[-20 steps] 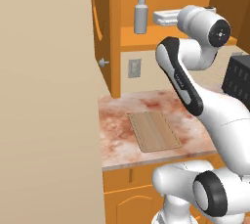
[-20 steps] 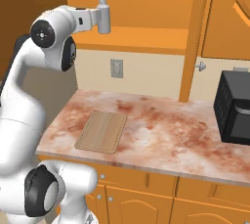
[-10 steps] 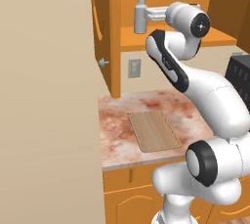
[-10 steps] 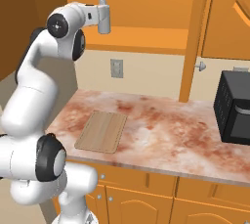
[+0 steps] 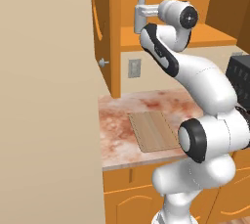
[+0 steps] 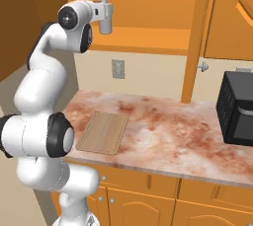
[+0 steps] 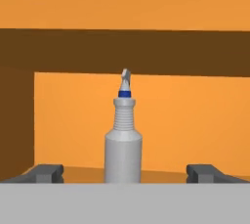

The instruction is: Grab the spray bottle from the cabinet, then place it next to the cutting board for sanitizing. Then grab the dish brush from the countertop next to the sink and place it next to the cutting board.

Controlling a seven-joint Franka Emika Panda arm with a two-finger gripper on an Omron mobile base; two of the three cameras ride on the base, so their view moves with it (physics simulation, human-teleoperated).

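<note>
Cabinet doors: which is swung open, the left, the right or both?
The left door of the cabinet, with its round knob, stands swung out edge-on. The right door stands swung out edge-on too. The spray bottle stands on the exposed shelf.

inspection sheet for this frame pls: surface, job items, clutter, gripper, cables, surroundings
Surface: marbled countertop, no spills seen.
Job's things: spray bottle upright on the cabinet shelf; cutting board flat on the countertop. Dish brush and sink: nothing seen.
Clutter: nothing seen.
Grippers: gripper open, fingertips either side of the bottle, apart from it.
Cables: nothing seen.
Surroundings: wall outlet, black appliance at the counter's right end, open cabinet doors with round knobs.
</note>
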